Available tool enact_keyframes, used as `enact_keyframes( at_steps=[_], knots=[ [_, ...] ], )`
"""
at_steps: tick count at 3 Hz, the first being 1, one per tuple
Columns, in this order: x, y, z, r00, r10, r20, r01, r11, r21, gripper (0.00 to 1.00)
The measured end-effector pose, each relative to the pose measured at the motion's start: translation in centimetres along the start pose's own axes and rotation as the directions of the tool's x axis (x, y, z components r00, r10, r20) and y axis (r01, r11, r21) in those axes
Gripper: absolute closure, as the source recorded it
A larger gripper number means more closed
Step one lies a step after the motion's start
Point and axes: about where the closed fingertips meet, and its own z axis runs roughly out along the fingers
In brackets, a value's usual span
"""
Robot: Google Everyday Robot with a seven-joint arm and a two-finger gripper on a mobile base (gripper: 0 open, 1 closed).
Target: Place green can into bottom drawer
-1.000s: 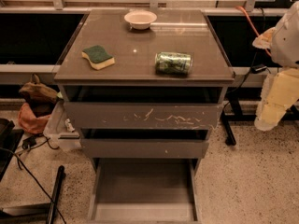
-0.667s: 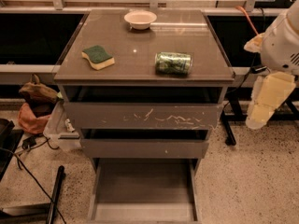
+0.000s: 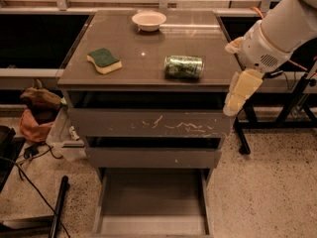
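Bottom drawer point(image 3: 151, 202), a flat grey-brown tray, sat pulled out, low and left of the gripper point(image 3: 237, 100). The gripper hung pale and pointing down by the right edge of the cabinet top point(image 3: 143, 48); open or closed couldn't be told. Green can point(image 3: 184, 67), a shiny patterned cylinder, lay on its side on that top, left of the gripper and apart from it, long axis left-right.

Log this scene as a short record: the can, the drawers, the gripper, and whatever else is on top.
green can: lying on its side on the cabinet top, right of centre
bottom drawer: pulled open, the can not in it
upper two drawers: closed
gripper: at the cabinet's right edge, pointing down, apart from the can
sponge: on the top, left side
bowl: at the back of the top
task stage: can not yet picked up
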Motion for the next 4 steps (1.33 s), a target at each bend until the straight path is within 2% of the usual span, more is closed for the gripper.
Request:
enact_keyframes(
  at_steps=[1, 2, 3, 4],
  knots=[
    [0.0, 0.0, 0.0, 1.000, 0.000, 0.000, 0.000, 1.0000, 0.000, 0.00],
    [-1.2, -2.4, 1.4, 0.995, -0.053, 0.086, 0.051, 0.9983, 0.029, 0.00],
    [-4.1, -6.0, 2.9, 0.976, -0.146, 0.164, 0.136, 0.9881, 0.071, 0.00],
    [-7.0, -9.0, 4.4, 0.953, -0.216, 0.214, 0.200, 0.9754, 0.093, 0.00]
  ],
)
